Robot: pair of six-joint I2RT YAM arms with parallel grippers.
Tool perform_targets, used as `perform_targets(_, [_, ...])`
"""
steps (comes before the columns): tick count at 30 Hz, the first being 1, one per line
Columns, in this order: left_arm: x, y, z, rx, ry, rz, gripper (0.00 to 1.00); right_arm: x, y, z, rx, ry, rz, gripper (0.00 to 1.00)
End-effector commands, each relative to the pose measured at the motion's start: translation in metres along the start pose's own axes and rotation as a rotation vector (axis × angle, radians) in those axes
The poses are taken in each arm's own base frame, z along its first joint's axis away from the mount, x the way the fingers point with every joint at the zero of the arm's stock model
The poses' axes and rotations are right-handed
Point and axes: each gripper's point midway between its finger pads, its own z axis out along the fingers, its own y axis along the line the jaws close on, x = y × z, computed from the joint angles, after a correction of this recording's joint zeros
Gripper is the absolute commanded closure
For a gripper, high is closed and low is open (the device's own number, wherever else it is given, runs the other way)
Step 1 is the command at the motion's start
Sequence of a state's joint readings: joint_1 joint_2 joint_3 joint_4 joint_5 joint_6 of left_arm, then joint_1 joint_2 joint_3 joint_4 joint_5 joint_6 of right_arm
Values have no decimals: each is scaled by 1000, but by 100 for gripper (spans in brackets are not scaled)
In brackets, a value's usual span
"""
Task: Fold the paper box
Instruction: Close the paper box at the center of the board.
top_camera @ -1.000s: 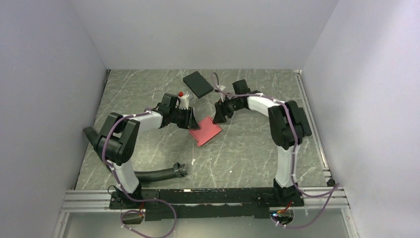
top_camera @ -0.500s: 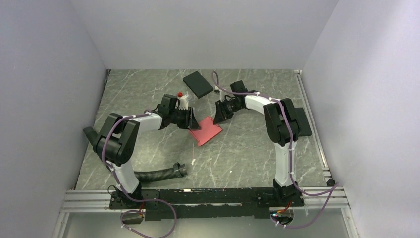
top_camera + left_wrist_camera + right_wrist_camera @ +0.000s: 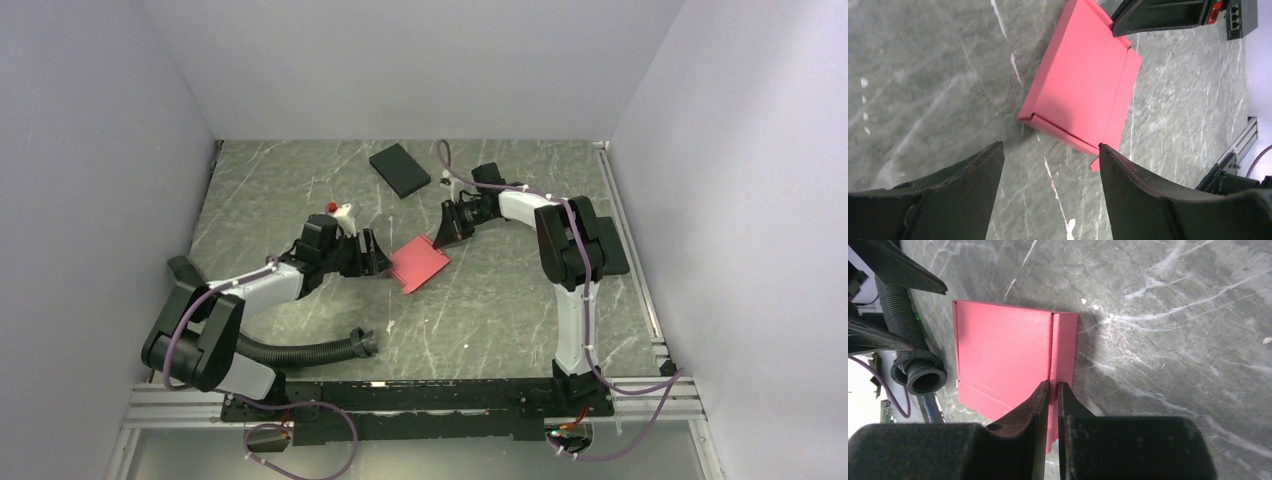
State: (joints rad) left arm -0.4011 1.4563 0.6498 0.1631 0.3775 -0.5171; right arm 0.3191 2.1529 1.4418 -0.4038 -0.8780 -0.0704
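The paper box (image 3: 418, 263) is a flat pinkish-red cardboard piece lying on the marble tabletop. It shows in the left wrist view (image 3: 1083, 85) and the right wrist view (image 3: 1003, 355) too. My left gripper (image 3: 374, 256) stands open just left of the box, its jaws wide apart (image 3: 1050, 147) with only bare table between them. My right gripper (image 3: 441, 236) is at the box's far right edge. Its jaws (image 3: 1053, 384) are pressed almost together, with a sliver of the box's narrow side flap (image 3: 1065, 347) between them.
A black flat box (image 3: 400, 170) lies at the back. A small white piece with a red tip (image 3: 340, 210) sits left of centre. A black corrugated hose (image 3: 310, 350) runs along the near left, its open end (image 3: 923, 377) close to the box. Grey walls surround the table.
My left gripper has opened, let go of the box's left edge and drawn back to the near left. My right gripper has closed on the box's right flap.
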Motion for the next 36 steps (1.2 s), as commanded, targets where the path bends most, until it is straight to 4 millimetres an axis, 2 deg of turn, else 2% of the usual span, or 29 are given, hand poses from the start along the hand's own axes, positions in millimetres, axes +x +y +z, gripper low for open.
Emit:
perform_targets(1, [-3, -2, -6, 9, -88, -104, 24, 9, -23, 1, 46, 10, 49, 94])
perform_targets(6, [7, -8, -3, 88, -120, -237, 21, 10, -28, -2, 34, -1, 79, 95])
perform_targets(14, [-2, -26, 10, 250, -172, -373, 18, 10, -28, -1, 21, -3, 89, 95])
perform_targets(21, [2, -23, 27, 286, -159, -512, 21, 9, -27, 0, 10, -8, 99, 95])
perform_targets(26, [12, -20, 45, 281, -137, -621, 33, 9, -26, 1, 2, -14, 111, 94])
perform_targets(28, [11, -23, 50, 303, -136, -656, 38, 9, -26, 2, 2, -14, 114, 94])
perform_targets(31, [8, -23, 53, 335, -151, -710, 50, 8, -25, 1, 2, -17, 112, 93])
perform_targets(36, [6, -24, 52, 363, -172, -742, 67, -4, -19, -10, -2, -39, 69, 81])
